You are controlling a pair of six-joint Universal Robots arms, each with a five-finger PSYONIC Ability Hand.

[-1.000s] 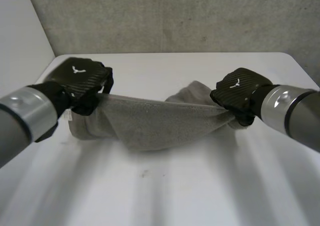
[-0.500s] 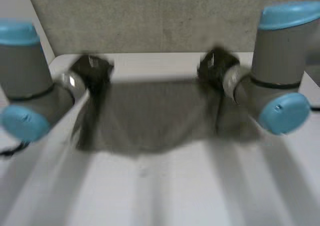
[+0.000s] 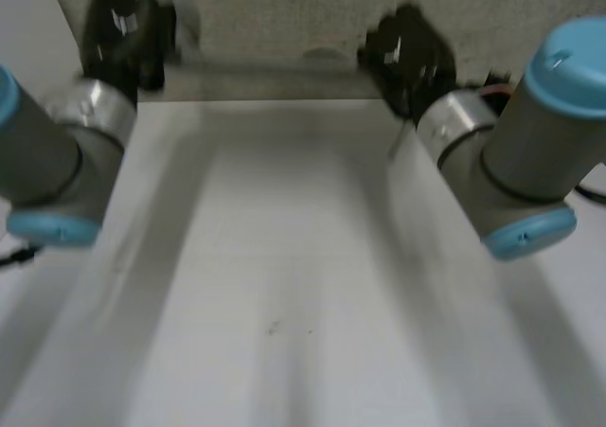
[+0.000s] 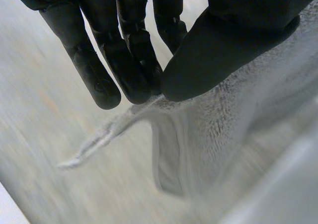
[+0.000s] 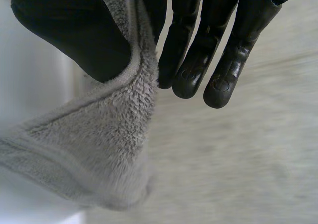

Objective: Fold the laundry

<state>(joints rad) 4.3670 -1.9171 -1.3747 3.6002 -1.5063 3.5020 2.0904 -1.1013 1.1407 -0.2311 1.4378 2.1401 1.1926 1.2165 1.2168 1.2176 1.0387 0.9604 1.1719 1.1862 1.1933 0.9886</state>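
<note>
The grey towel (image 5: 94,149) is hanging in the air. The left hand (image 4: 233,40) is pinching its hemmed edge between thumb and straight fingers (image 4: 99,80), with cloth drooping below the fingertips. The right hand (image 5: 64,35) is clamping a thick hem against its own fingers. Both are swinging fast, high above the white desk (image 3: 284,304); the white mark on each hand's back is blurring beyond reading

The left arm (image 3: 57,162) and right arm (image 3: 511,162) reach forward, elbows bent. The left hand (image 3: 123,34) and right hand (image 3: 407,48) are high, well apart, each pinching a towel (image 5: 99,144) between thumb and straight fingers.
</note>
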